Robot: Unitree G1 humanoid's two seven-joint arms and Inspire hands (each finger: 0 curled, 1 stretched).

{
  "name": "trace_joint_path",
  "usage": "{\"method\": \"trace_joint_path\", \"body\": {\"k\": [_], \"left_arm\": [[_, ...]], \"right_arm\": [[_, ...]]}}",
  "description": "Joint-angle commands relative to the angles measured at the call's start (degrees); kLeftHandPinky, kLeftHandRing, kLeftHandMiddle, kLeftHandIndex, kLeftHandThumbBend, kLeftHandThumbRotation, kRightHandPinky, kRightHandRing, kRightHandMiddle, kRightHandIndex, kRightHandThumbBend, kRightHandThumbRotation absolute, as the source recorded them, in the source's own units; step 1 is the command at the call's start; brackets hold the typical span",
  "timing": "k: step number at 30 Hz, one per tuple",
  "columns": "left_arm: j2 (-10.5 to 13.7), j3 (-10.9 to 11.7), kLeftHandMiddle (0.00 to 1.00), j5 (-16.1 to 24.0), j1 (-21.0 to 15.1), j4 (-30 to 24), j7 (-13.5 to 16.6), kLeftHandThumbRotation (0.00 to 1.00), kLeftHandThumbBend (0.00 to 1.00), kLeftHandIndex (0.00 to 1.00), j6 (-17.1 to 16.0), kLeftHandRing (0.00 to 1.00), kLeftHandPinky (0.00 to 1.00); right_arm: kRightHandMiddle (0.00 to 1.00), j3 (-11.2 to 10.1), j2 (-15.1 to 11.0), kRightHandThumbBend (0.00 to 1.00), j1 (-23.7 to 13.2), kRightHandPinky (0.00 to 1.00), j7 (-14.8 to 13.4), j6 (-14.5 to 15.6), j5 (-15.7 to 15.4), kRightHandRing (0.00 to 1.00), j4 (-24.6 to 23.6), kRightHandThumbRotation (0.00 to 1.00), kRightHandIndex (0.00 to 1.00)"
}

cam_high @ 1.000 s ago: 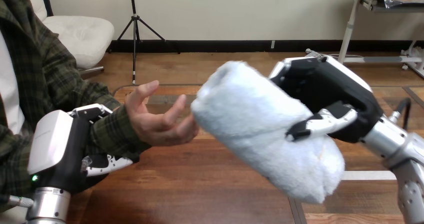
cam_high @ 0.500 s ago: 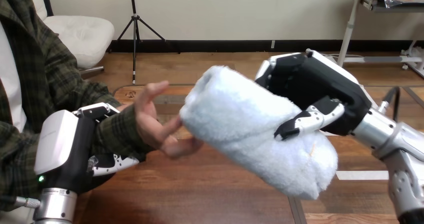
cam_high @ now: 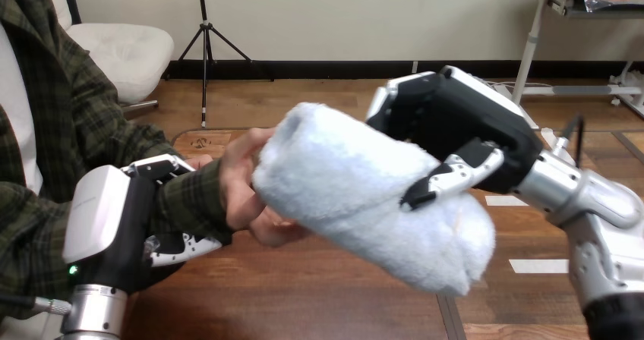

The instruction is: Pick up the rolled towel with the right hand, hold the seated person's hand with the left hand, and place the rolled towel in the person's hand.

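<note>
White and fluffy, the rolled towel [cam_high: 357,203] hangs slantwise in the air above the wooden bench [cam_high: 304,302]. Its upper-left end is now pressed into the person's hand [cam_high: 241,192]. A second ago a gap showed between that end and the open palm. The towel has since travelled left and closed the gap, and the person's fingers have come up around the end of the roll (how firmly they grip cannot be told).

The right hand [cam_high: 459,124] still clasps the towel from behind, with its fingers over the top and its thumb curled across the front. At the view's left, the left hand [cam_high: 125,226] stays wrapped round the person's wrist [cam_high: 186,203], fingers above and thumb below, steadying it.

The delivery looks almost complete. What probably remains is for the right hand to loosen and draw back once the person bears the weight.
</note>
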Motion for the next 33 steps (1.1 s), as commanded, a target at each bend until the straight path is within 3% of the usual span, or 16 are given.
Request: {"method": "trace_joint_path", "body": {"k": [1, 10, 33], "left_arm": [[-1.8, -1.7, 0.43, 0.7, -1.6, -4.8, -0.4, 0.0, 0.95, 0.45, -0.4, 0.38, 0.34], [-3.1, -1.8, 0.43, 0.3, -0.7, -6.8, -1.3, 0.0, 0.95, 0.45, -0.5, 0.38, 0.34], [-5.2, -1.4, 0.43, 0.0, 1.7, -11.6, -4.1, 0.0, 0.93, 0.44, 0.5, 0.37, 0.33]], "right_arm": [[0.4, 0.2, 2.3, 0.82, -8.4, 0.26, 1.1, -3.0, 0.1, 0.33, 3.2, 0.0, 0.45], [0.39, 1.1, 3.9, 0.81, -11.3, 0.25, 3.5, -4.4, -0.5, 0.32, 7.6, 0.0, 0.44], [0.37, 4.4, 6.7, 0.83, -13.4, 0.22, 3.7, -6.3, -6.0, 0.28, 12.2, 0.0, 0.41]]}}
